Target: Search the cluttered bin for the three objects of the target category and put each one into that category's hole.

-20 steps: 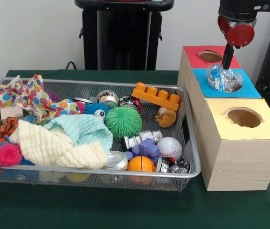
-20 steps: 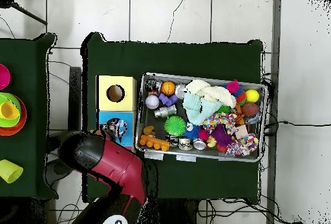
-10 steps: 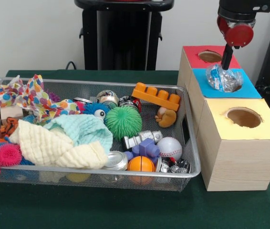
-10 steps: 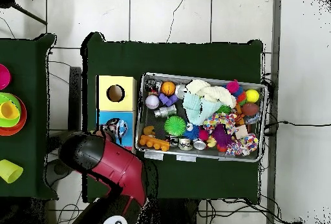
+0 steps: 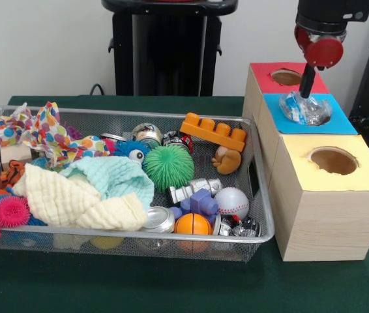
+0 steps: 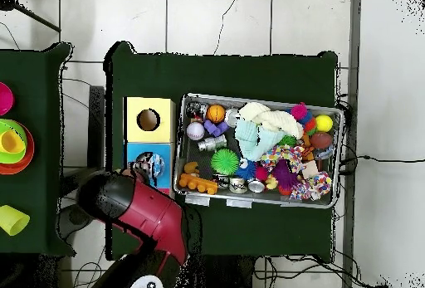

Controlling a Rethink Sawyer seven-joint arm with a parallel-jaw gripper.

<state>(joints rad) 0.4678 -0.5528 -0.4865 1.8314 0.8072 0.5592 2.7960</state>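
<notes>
A crumpled clear plastic bag with blue print lies over the hole of the blue-topped box. My gripper hangs straight above it, its black tip reaching the bag's top edge; whether it grips the bag does not show. In the overhead view the red arm covers the gripper, and the bag shows on the blue box. The red-topped box stands behind it and the yellow-topped box in front, both with bare holes.
The wire bin holds a green spiky ball, a baseball, an orange ball, an orange block, cans, a dark crumpled wrapper and cloths. Coloured cups stand on a side table.
The arm has shifted slightly down and to the left in the front view. The bag has moved a little left with it and still lies on the blue box's hole.
</notes>
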